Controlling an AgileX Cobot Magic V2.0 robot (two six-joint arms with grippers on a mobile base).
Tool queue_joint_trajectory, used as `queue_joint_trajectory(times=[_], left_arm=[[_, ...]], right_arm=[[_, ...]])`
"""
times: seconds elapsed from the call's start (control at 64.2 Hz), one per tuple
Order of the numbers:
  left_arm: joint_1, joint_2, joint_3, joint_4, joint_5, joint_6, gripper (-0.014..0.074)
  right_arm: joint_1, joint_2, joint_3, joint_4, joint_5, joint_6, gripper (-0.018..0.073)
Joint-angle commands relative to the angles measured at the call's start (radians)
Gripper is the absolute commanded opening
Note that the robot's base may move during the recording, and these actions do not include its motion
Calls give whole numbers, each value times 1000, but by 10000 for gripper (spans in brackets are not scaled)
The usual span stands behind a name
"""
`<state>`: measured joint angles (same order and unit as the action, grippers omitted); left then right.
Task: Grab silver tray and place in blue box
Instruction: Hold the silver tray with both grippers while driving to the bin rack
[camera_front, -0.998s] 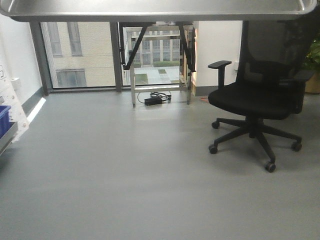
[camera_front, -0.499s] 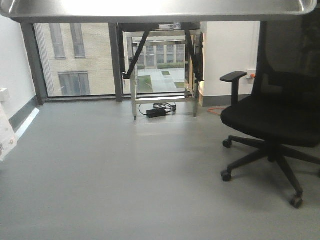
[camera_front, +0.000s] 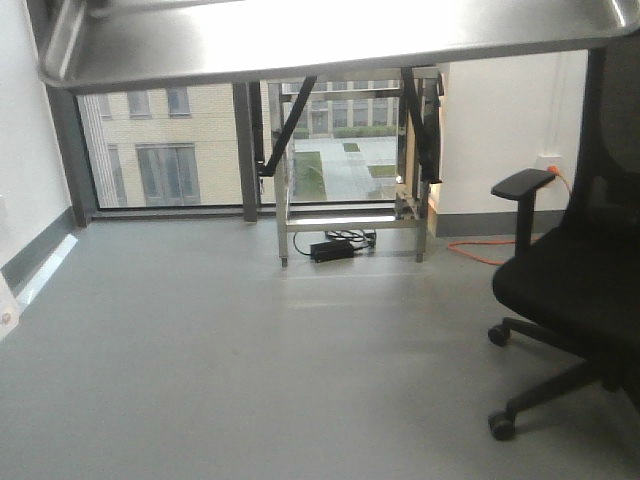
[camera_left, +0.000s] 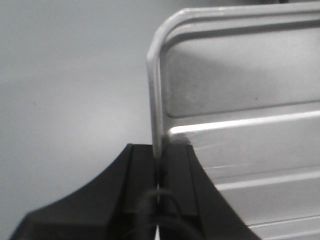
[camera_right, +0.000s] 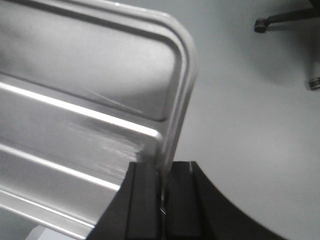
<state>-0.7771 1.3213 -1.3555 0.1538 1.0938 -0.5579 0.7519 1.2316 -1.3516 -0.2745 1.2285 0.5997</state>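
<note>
Rims of silver tray (camera_left: 240, 90) between both jaws

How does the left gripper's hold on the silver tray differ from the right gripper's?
The left gripper has the silver tray stretching to the right of its jaws in its wrist view; the right gripper has it stretching to the left. Past the left gripper only bare grey floor shows; past the right gripper, chair casters show too. Shared: both clamp the tray's raised rim near a rounded corner.

We are counting one silver tray (camera_front: 330, 40), one left gripper (camera_left: 159, 154), one right gripper (camera_right: 164, 169), one office chair (camera_front: 572, 292), one metal stand (camera_front: 350, 222).
</note>
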Motion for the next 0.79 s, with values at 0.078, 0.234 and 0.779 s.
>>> queue_joint_trajectory(times=[0.078,0.234,0.779], left_arm=[[-6,26,-30,18,-28,23,-98],[-6,85,-30,18,-30,23,-98],[-6,121,-151,90,-49,-6,-98]], right_arm=[[-1,-27,-30,-43,-54,-23,57],[-1,-27,-30,-43,-54,-23,57],[-1,-27,-30,-43,-54,-23,57]])
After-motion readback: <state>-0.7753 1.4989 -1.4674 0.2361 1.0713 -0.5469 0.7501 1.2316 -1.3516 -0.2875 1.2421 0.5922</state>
